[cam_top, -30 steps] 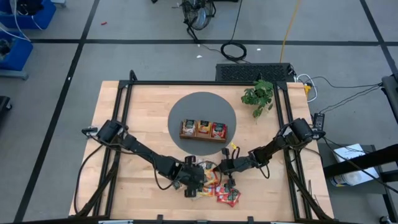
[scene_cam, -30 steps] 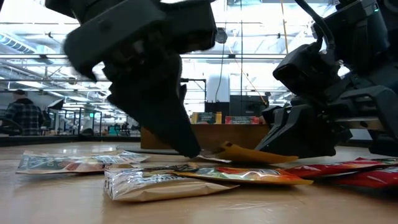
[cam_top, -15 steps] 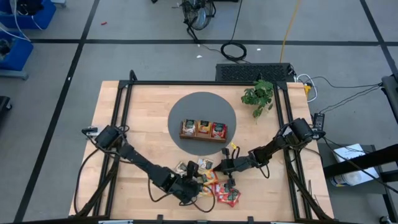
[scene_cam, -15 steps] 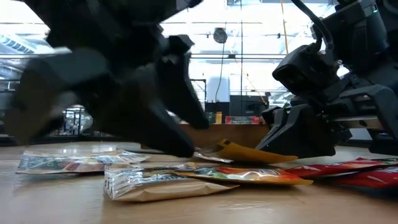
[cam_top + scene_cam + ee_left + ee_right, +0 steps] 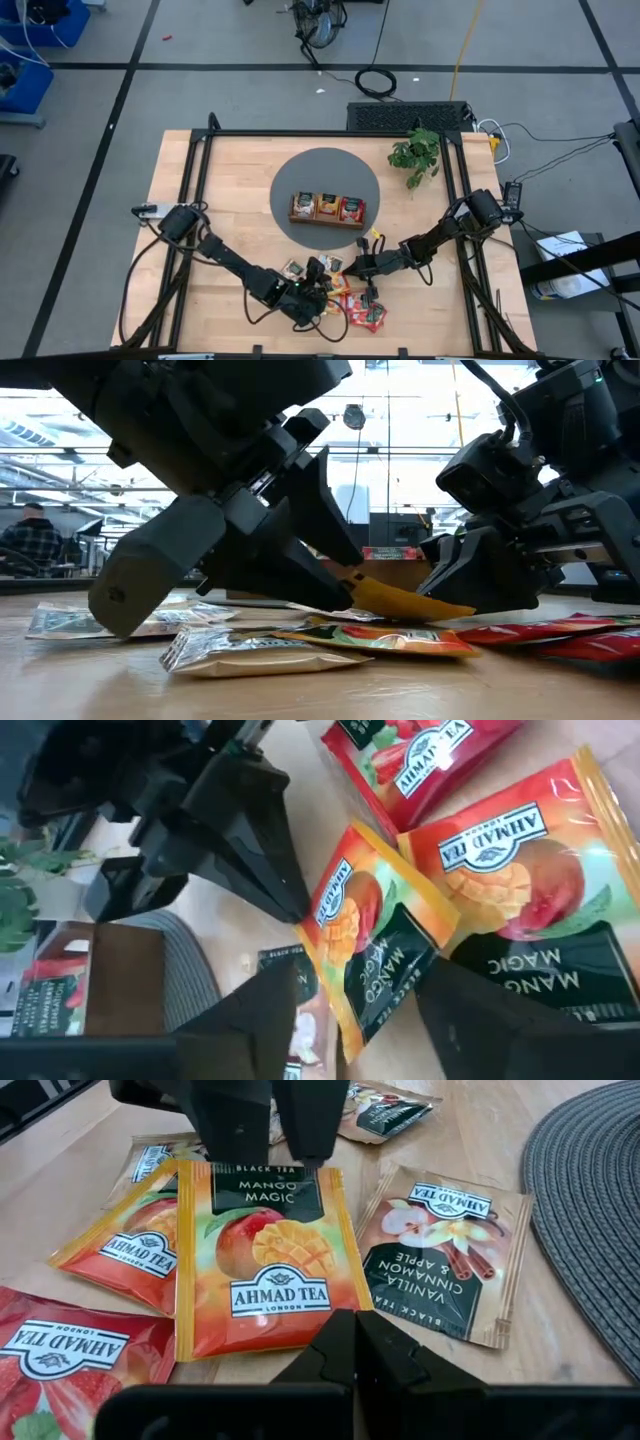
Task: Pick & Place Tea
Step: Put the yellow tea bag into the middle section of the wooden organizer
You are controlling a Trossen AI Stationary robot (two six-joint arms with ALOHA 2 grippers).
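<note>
Several tea sachets point(image 5: 345, 298) lie in a loose pile near the table's near edge: orange mango, red, vanilla. The top mango sachet point(image 5: 265, 1260) lies tilted point(image 5: 405, 603), with its black-labelled end raised. My left gripper point(image 5: 365, 980) slants down at that end from the left. It is partly open, and the sachet's end shows in the gap. My right gripper point(image 5: 352, 1320) is shut, and its tips meet the sachet's opposite orange edge. In the high view the two grippers point(image 5: 315, 290) point(image 5: 350, 268) face each other over the pile. My left gripper has its fingers point(image 5: 310, 1140) over the mango sachet's black-labelled end point(image 5: 262, 1185), coming slantwise from the left. Whether they touch it, I cannot tell. My right gripper's shut fingertips point(image 5: 445, 595) sit on the sachet's low orange edge point(image 5: 325, 1342), slanting down from the right. That edge rests on the pile.
Farther back, a brown wooden tray point(image 5: 327, 208) with three filled compartments stands on a round grey mat point(image 5: 300, 170). A leafy plant point(image 5: 415, 152) is at the far right. Black frame rails run along both table sides. Bare wood lies to the left of the pile.
My left gripper has tipped from pointing steeply down to a flatter slant, with its fingertips staying at the mango sachet's raised end. My right gripper has kept still.
</note>
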